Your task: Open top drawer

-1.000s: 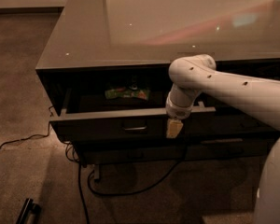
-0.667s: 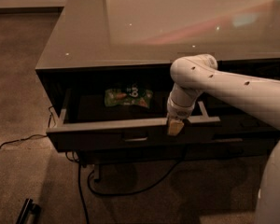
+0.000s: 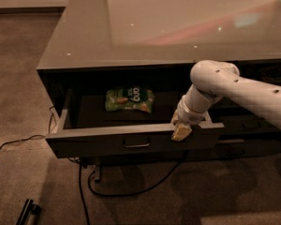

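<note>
The top drawer point(image 3: 98, 144) stands pulled well out from under the glossy counter, its dark front facing me with a small loop pull point(image 3: 136, 145) at centre. A green snack bag point(image 3: 129, 100) lies on the drawer's floor at the back. My gripper point(image 3: 181, 130) hangs from the white arm point(image 3: 234, 86) at the drawer's front rim, right of the pull, with its pale fingertips over the rim's top edge.
The counter top point(image 3: 168, 27) overhangs the drawer. Lower drawer fronts point(image 3: 253, 125) sit to the right behind the arm. Black cables point(image 3: 131, 189) trail on the carpet under the drawer. A dark bar-like object point(image 3: 27, 211) lies on the floor at lower left.
The drawer has slid further out toward me, showing more of its floor and the snack bag. My gripper moved with the front rim, toward me.
</note>
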Controlling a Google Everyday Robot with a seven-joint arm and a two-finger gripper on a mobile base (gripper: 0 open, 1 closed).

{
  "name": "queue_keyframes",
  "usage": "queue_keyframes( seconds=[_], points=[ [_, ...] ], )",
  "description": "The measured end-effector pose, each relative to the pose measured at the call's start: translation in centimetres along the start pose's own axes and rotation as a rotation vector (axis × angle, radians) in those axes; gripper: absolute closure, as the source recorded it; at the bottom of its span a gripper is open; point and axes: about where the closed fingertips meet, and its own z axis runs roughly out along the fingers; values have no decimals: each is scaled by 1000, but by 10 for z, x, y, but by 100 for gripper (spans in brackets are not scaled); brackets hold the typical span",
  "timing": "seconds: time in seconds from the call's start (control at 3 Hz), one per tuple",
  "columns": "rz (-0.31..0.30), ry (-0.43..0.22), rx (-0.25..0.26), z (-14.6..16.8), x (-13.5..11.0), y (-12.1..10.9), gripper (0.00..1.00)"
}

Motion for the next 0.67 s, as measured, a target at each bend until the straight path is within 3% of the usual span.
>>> queue_keyframes(
  seconds=[0.67],
  points=[
    [0,0,0,0,0,0,39]
  ],
)
